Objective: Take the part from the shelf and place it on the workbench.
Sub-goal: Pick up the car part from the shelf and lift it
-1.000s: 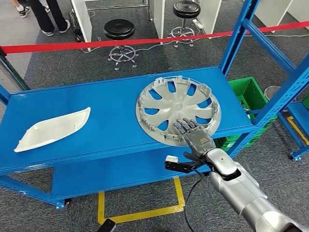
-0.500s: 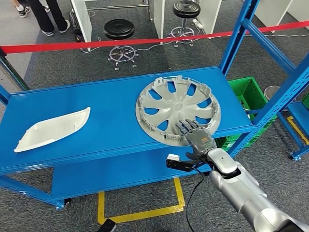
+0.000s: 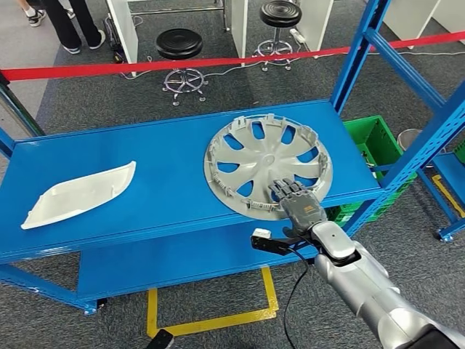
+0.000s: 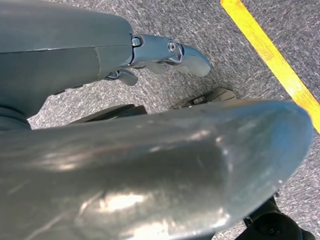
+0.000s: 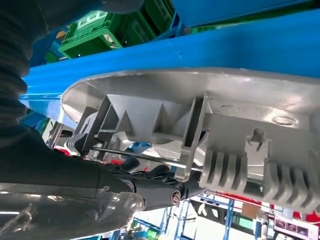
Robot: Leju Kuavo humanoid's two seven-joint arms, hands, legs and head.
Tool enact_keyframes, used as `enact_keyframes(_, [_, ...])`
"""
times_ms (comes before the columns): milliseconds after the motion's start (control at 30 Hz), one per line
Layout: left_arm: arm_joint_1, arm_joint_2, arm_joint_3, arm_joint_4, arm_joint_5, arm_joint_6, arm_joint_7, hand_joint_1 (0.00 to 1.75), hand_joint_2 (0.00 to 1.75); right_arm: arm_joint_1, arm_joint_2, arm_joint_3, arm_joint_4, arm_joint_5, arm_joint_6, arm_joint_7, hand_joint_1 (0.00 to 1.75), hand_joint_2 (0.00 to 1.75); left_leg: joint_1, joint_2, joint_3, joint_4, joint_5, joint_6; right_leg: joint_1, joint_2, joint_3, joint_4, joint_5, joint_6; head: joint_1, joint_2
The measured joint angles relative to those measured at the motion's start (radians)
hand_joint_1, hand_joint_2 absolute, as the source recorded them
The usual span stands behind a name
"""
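On the blue shelf (image 3: 164, 196), a silver (many-spoked) hubcap (image 3: 267, 165) lies flat.

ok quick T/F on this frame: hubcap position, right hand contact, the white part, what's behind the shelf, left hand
1. The hubcap lies flat on the blue shelf, toward its right end. True.
2. The right hand has lifted the hubcap clear of the shelf. False: the hubcap lies on the shelf; the hand's fingers lie over its near rim.
3. A white curved part lies on the shelf's left side, apart from the hubcap. True.
4. The white part sits in the green crate. False: the crate stands on the floor beyond the shelf's right end; the white part is on the shelf.
5. The left hand holds a part. False: it hangs over the grey carpet, holding nothing.
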Motion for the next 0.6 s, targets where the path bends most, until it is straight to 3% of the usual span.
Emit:
enact_keyframes(133, [0.0, 0.0, 0.0, 0.0, -0.001, -0.002, 0.0, 0.0, 0.0, -0.004, 0.005, 0.0, 0.016, 0.016, -0.009, 0.016, 1.75, 1.75, 0.0, 0.0, 0.0, 0.0, 0.0, 0.0, 0.0, 0.0, 0.0, 0.0, 0.0, 0.0, 0.0, 0.0])
enact_keyframes(600, [0.0, 0.0, 0.0, 0.0, -0.012, -0.003, 0.008, 0.0, 0.0, -0.02, 0.012, 0.0, 0.045, 0.066, -0.045, 0.037, 1.75, 1.75, 0.0, 0.0, 0.0, 0.0, 0.0, 0.0, 0.0, 0.0, 0.0, 0.0, 0.0, 0.0, 0.0, 0.0])
